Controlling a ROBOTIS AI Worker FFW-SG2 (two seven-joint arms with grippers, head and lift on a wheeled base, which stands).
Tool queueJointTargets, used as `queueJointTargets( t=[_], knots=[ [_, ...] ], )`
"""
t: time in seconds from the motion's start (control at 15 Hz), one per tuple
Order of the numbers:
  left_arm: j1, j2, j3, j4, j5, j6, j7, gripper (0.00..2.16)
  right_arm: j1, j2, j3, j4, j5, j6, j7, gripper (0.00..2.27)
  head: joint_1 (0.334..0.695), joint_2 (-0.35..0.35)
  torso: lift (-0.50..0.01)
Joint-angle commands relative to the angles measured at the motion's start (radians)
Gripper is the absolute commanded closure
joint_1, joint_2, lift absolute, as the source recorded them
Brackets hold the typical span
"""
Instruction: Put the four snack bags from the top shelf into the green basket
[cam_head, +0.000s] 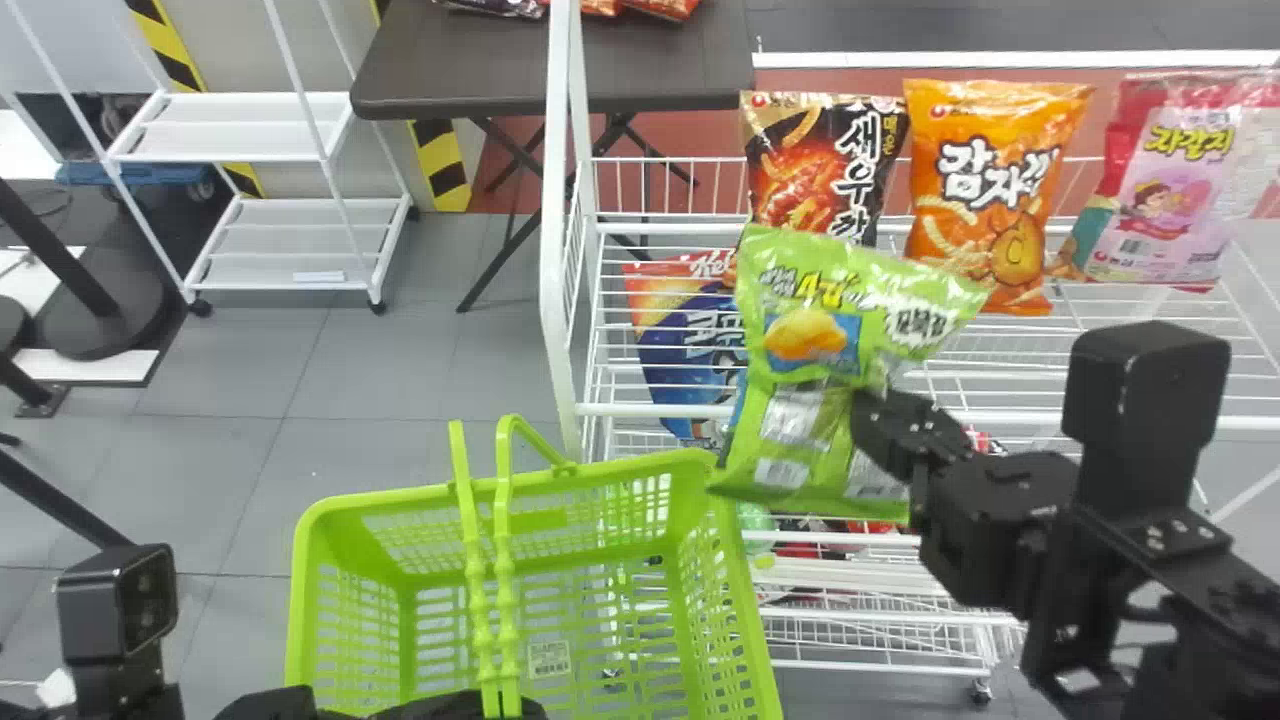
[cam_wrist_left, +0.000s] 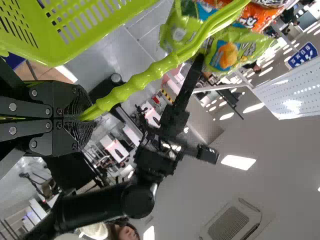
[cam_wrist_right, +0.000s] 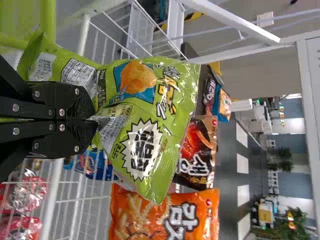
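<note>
The right gripper (cam_head: 880, 425) pinches the green snack bag (cam_head: 815, 310) near the green basket's (cam_head: 400, 500) right back edge. The left gripper (cam_head: 450, 706) squeezes the basket's handles (cam_head: 508, 600). Between its edges, the basket is wide open on top.

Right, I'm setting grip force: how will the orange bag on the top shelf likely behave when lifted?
The orange bag looks puffed, so it should be light for its size. Its film would probably crease when pinched, as the green bag does in the right gripper. The shiny surface suggests it could slip if held loosely.
</note>
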Motion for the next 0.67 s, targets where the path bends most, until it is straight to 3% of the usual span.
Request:
queueJointTargets(
  t=[0.0, 0.27, 0.4, 0.6],
  knots=[
    [-0.006, -0.009, -0.001, 0.008, -0.007, 0.0, -0.011, 2.15, 0.012, -0.01, -0.004, -0.039, -0.072, 0.133, 0.024, 2.25, 0.695, 0.05, -0.004],
    [-0.025, -0.019, -0.007, 0.008, -0.013, 0.031, -0.011, 2.15, -0.011, -0.026, 0.034, -0.044, -0.184, 0.253, 0.046, 2.25, 0.695, 0.125, -0.004],
    [-0.029, -0.02, -0.013, 0.008, -0.013, 0.055, -0.011, 2.15, -0.036, -0.035, 0.123, 0.007, -0.179, 0.256, 0.043, 2.25, 0.695, 0.171, -0.004],
    [-0.031, -0.025, -0.02, 0.005, -0.015, 0.083, -0.011, 2.15, -0.114, -0.041, 0.277, 0.139, -0.145, 0.244, 0.004, 2.25, 0.695, 0.292, -0.004]
  ],
)
